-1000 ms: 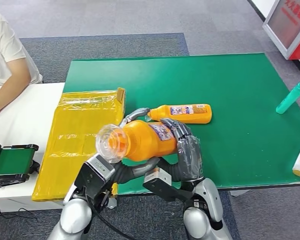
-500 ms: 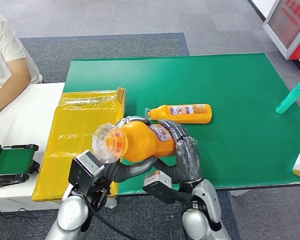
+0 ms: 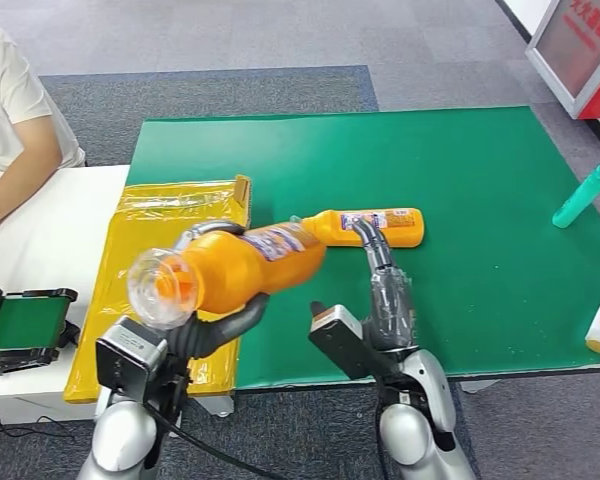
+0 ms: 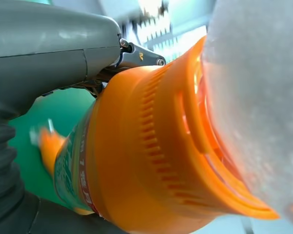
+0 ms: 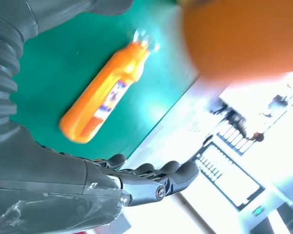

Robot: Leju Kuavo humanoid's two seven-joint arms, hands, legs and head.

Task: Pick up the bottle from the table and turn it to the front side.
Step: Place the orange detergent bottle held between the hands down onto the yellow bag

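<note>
While my left hand (image 3: pixel 206 335) grips the orange bottle (image 3: pixel 236 268) alone above the bench's (image 3: pixel 470 280) near-left corner, my right hand (image 3: pixel 384 285) hangs open; turning it single-handed could let it slip.

The robot has silver rounded forearms, a black cable (image 3: pixel 195 440) at the left one, grey ribbed wrist covers, and dark fingers (image 5: pixel 163 173) with a small screw.

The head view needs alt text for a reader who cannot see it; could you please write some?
The robot's left hand holds an orange bottle above the near edge of a green table, clear cap toward the camera. Its right hand is open beside a second orange bottle lying on the table.
</note>
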